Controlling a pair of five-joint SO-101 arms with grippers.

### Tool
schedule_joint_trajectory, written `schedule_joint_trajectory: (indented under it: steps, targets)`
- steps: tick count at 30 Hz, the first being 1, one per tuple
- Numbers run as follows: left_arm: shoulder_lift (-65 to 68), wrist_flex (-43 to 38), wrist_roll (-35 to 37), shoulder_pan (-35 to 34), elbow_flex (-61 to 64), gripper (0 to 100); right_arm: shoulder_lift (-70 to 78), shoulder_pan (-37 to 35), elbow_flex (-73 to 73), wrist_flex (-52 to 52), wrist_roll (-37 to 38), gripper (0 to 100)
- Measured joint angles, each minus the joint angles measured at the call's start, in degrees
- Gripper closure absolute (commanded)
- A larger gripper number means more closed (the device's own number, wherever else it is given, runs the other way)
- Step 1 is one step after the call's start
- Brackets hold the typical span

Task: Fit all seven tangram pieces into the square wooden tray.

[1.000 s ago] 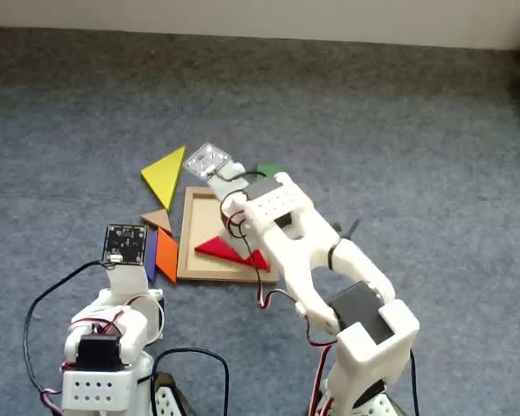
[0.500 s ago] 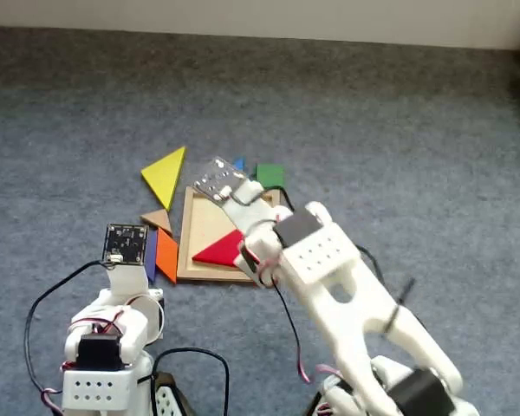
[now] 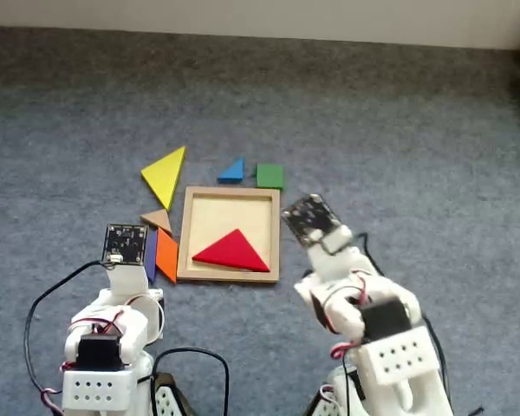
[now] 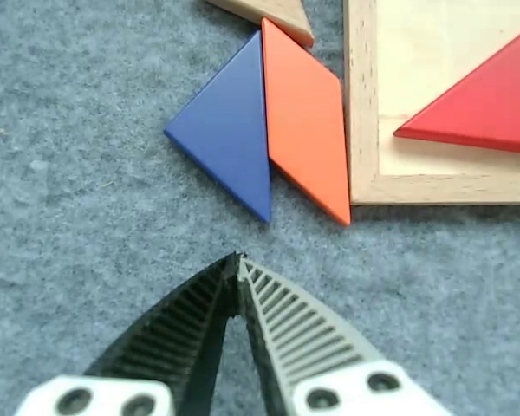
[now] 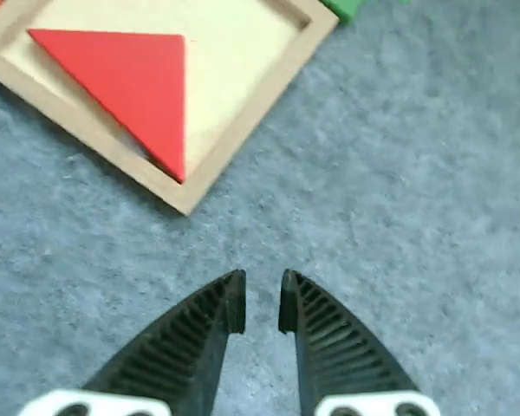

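Note:
The square wooden tray [image 3: 217, 212] lies on the carpet with a red triangle [image 3: 232, 251] flat in its near part. Left of it lie a yellow triangle [image 3: 165, 176], a tan triangle [image 3: 159, 220], an orange parallelogram [image 3: 166, 256] and a dark blue triangle [image 4: 230, 139]. Behind the tray sit a small blue triangle [image 3: 233, 170] and a green square [image 3: 269, 176]. My left gripper [image 4: 238, 260] is shut and empty, just short of the dark blue triangle. My right gripper [image 5: 260, 299] stands slightly open, empty, over carpet beside the tray's [image 5: 243, 130] right near corner.
Grey carpet covers the whole floor. A pale wall edge runs along the far side. The left arm [image 3: 113, 338] and right arm [image 3: 368, 329] bases stand at the near edge. Open carpet stretches to the right of the tray.
My right arm has drawn back from over the tray to its near right side, leaving the red triangle flat inside. The small blue triangle and green square are uncovered. The left arm stayed still.

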Motion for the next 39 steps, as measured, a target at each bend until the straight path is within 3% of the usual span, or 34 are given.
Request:
schedule_joint_trajectory:
  steps: [6, 14, 19, 27, 33, 39]
  targets:
    - [0.00, 0.00, 0.00, 0.53, 0.00, 99, -15.12, 11.08, 11.78, 0.00, 0.00, 92.2]
    - [0.00, 0.88, 0.00, 8.00, -0.97, 99, -32.62, 14.86, 25.85, 0.18, 0.00, 92.2]
    - [0.00, 1.85, -0.79, 1.49, -7.38, 99, -37.01, 14.86, 30.68, 0.18, 0.09, 92.2]
    - [0.00, -5.10, -23.12, -2.81, -17.23, 96, -37.10, 14.86, 30.77, -0.44, -2.99, 92.2]
    - [2.99, -7.74, -24.88, -3.16, -25.14, 91, -37.10, 15.12, 30.77, -0.88, -3.96, 92.2]
    - [21.45, -7.91, -24.88, -3.25, -39.12, 83, -37.10, 15.03, 30.77, -0.88, -4.13, 92.2]
